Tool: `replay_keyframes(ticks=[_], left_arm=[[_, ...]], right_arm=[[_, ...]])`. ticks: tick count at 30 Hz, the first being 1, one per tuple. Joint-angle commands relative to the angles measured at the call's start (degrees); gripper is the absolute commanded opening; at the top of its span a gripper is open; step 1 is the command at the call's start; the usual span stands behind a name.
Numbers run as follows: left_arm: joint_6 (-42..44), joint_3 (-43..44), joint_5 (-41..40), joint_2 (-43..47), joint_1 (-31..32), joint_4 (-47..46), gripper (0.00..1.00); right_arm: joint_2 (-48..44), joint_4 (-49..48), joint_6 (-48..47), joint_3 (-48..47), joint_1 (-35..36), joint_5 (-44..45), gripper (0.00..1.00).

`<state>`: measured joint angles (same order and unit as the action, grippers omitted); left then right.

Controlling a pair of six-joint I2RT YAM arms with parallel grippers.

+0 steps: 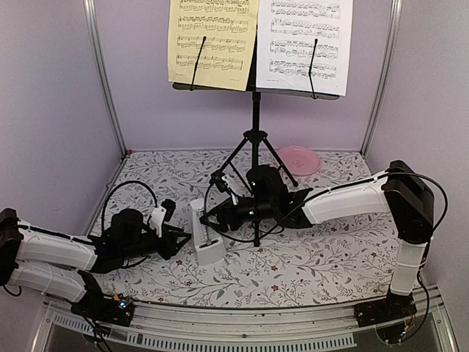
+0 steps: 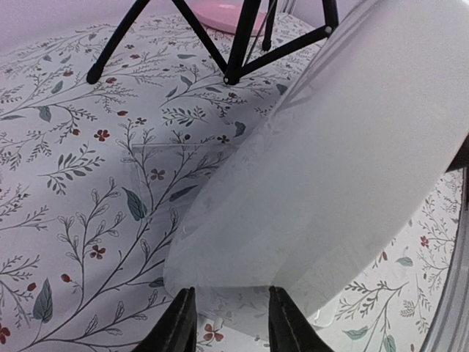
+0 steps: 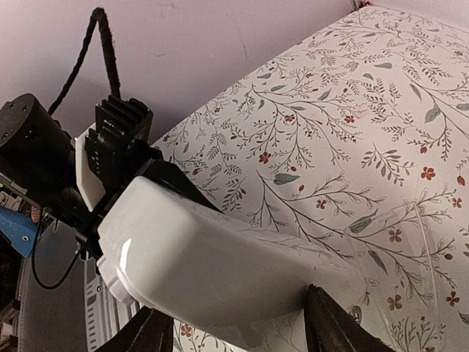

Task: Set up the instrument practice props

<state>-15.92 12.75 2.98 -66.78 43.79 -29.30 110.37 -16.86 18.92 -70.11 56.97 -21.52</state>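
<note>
The black music stand (image 1: 255, 139) is upright at the back centre with a yellowish sheet-music page (image 1: 212, 40) and a white one (image 1: 308, 40) on its desk. The pale-grey metronome (image 1: 204, 238) is in front of the stand's legs, between both grippers. From the left, my left gripper (image 1: 183, 238) is part open at the metronome's (image 2: 330, 169) body, fingertips (image 2: 179, 315) on either side. My right gripper (image 1: 209, 215) reaches in from the right. Its fingers (image 3: 330, 323) are part open at the metronome's body (image 3: 220, 271).
A pink round plate (image 1: 297, 158) lies at the back right behind the stand's tripod legs (image 2: 234, 66). The floral table cover runs to lilac walls and metal corner posts (image 1: 106, 81). Black cables loop near both wrists.
</note>
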Motion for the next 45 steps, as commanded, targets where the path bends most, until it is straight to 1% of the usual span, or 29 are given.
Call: replay_keyframes(ticks=[1, 9, 15, 20, 28, 31, 36, 42, 45], left_arm=[[1.0, 0.6, 0.4, -0.3, -0.5, -1.3, 0.35], [1.1, 0.6, 0.0, -0.2, -0.5, -1.0, 0.35], [1.2, 0.8, 0.0, -0.4, -0.5, -1.1, 0.35], [1.1, 0.9, 0.2, -0.5, -0.5, -1.1, 0.35], [0.0, 0.8, 0.5, -0.9, -0.5, -1.5, 0.36], [-0.3, 0.8, 0.7, -0.8, -0.5, -1.6, 0.36], [-0.4, 0.6, 0.8, -1.2, -0.5, -2.1, 0.36], [-0.4, 0.6, 1.0, -1.7, -0.5, -2.4, 0.36], [-0.4, 0.7, 1.1, -1.5, -0.4, -2.3, 0.36]], right_arm=[[0.4, 1.0, 1.0, -1.2, 0.2, 1.4, 0.6], [-0.9, 1.0, 0.8, 0.3, 0.2, 1.0, 0.53], [-2.6, 0.4, 0.7, 3.3, 0.2, 0.7, 0.51], [-3.5, -0.6, 0.8, 4.0, 0.2, -0.9, 0.59], [-2.7, -1.1, 1.9, 2.2, 0.6, 0.2, 0.77], [-2.6, -1.1, 2.4, 1.9, 0.8, 1.1, 0.83], [-3.1, -0.8, 2.9, 1.7, 1.1, 2.8, 0.89], [-3.7, -0.2, 3.2, 1.6, 1.2, 4.5, 0.93], [-4.6, 0.1, 3.4, 2.2, 1.1, 6.3, 0.94]])
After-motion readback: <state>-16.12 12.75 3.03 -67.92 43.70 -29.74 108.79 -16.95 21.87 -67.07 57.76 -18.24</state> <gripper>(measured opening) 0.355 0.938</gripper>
